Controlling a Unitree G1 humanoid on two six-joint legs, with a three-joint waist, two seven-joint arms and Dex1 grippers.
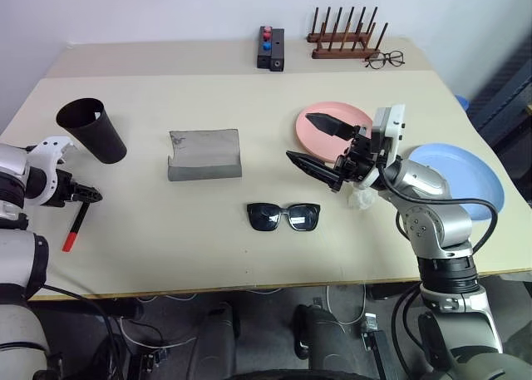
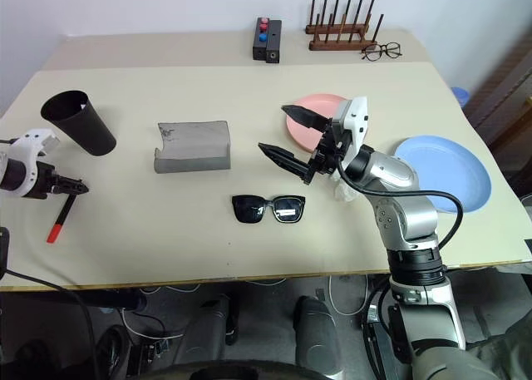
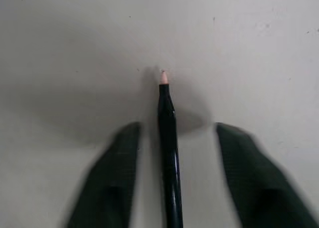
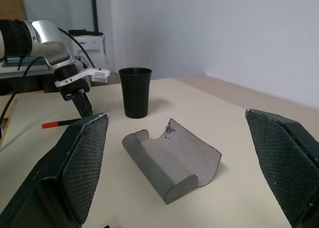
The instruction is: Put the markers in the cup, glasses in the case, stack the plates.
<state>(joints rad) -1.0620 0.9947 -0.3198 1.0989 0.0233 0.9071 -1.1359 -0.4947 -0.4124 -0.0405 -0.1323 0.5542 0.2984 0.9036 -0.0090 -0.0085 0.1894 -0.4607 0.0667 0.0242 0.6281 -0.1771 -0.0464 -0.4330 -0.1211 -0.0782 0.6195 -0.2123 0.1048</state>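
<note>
- Between the jaws of the left gripper [image 1: 87,196] lies the red marker [image 1: 73,230], flat on the counter [image 1: 166,230]. One jaw sits nearer to it than the other, so I think that jaw could push it and make it roll away
- Just past these jaws stands the black cup [image 1: 93,129]. A high swing could knock it over, and a marker held near one end could tip and miss the rim
- The left jaws stand a little apart, one on each side of the marker, not squeezing it yet
- The jaws of the right gripper [image 1: 299,135] are wide open and hold nothing
- Under them is the pink plate [image 1: 332,107], with the sunglasses [image 1: 283,216] near and the grey case [image 1: 204,154] farther off
</note>
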